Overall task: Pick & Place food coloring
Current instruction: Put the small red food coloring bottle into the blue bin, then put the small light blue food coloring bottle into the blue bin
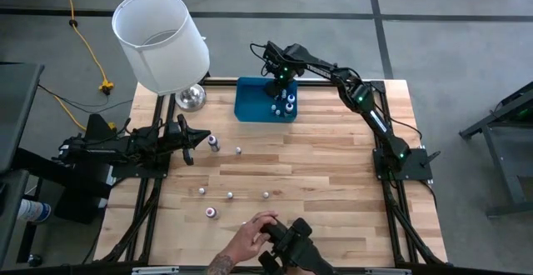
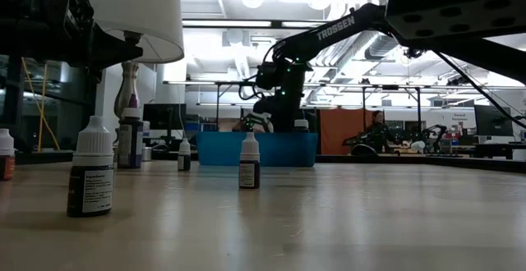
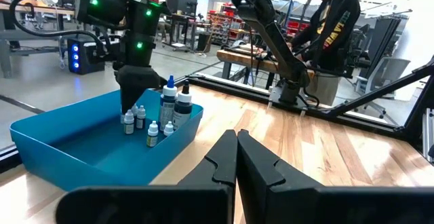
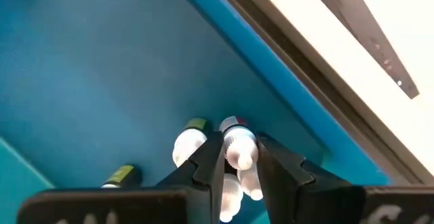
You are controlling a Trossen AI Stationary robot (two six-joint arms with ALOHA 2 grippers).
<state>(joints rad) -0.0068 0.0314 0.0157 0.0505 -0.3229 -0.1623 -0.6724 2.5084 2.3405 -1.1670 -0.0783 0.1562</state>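
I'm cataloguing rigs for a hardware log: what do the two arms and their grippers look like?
Both arms are dark, jointed and slim. The right arm carries white TROSSEN lettering, green indicator lights and a thin black cable. The left gripper and the right gripper each have two black, angular, wedge-shaped fingers.

Right arm reaches long across the table toward 12 o'clock, wrist bent down, right gripper (image 4: 239, 157) pointing straight down, fingers (image 4: 207, 159) parted narrowly, close on either side of a white-capped bottle (image 4: 240, 149).

Left arm waits low at 9 o'clock; left gripper (image 3: 237, 157) level, fingers pressed together.
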